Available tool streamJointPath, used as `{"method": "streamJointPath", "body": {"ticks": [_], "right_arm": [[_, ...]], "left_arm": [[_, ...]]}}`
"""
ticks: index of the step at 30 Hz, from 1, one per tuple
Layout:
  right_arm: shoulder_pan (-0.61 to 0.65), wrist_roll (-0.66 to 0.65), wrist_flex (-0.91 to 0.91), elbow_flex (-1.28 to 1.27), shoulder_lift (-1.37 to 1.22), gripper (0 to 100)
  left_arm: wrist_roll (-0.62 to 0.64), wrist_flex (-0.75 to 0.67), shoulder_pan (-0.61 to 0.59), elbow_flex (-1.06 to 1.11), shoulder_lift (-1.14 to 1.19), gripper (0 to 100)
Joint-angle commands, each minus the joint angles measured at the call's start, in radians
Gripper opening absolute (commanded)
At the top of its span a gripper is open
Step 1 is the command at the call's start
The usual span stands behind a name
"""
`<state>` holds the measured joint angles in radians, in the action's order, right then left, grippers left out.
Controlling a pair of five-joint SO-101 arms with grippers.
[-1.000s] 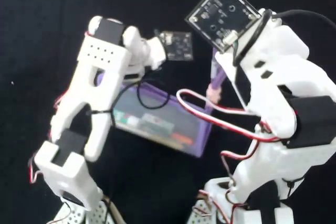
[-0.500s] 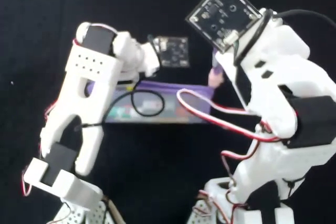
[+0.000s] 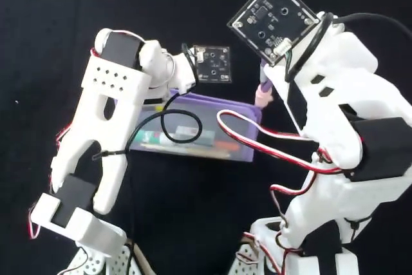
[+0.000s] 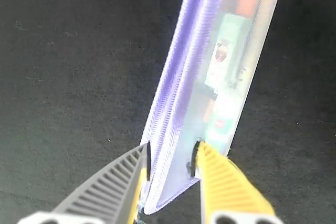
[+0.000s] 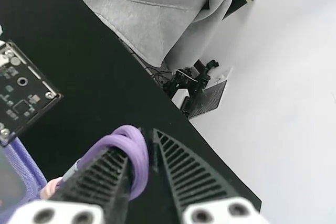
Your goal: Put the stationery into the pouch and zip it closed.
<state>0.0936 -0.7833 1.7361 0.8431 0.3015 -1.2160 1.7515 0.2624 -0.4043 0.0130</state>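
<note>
The purple see-through pouch (image 3: 203, 130) lies across the middle of the black table, with pens and other stationery (image 3: 187, 138) inside it. In the left wrist view my left gripper (image 4: 170, 158) is part open over one end of the pouch (image 4: 210, 72), one finger on each side of the purple zipper band. From the high view that end lies under the left arm's wrist. My right gripper (image 5: 140, 153) is shut on the purple zipper pull loop (image 5: 134, 142). That loop (image 3: 264, 91) hangs at the pouch's right end with a pink bead.
The table (image 3: 38, 49) is covered in black cloth. A grey fabric heap (image 5: 152, 9) lies past the table's far edge. Both white arms and their red and black cables crowd the space above the pouch.
The pouch has swung from a slanted position to lying nearly level across the table. The left arm shifted to the left with the pouch end, and the right arm stayed in place.
</note>
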Motion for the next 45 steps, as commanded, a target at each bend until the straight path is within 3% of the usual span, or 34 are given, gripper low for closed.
{"method": "streamJointPath", "body": {"ticks": [1,13,28,38,45], "right_arm": [[0.015,-0.011,0.023,-0.001,0.031,1.1],[0.015,-0.011,0.028,-0.002,0.035,1.1],[0.014,-0.011,0.029,-0.002,0.035,1.1],[0.011,-0.011,0.029,-0.002,0.035,1.1],[0.014,-0.011,0.029,-0.002,0.035,1.1]], "left_arm": [[-0.002,0.008,-0.008,-0.019,-0.043,16],[-0.005,-0.14,-0.054,0.002,0.043,16],[-0.063,-0.1,-0.056,0.007,0.129,16],[-0.147,-0.1,-0.05,0.186,0.12,16],[-0.149,0.006,-0.053,0.186,0.117,12]]}}
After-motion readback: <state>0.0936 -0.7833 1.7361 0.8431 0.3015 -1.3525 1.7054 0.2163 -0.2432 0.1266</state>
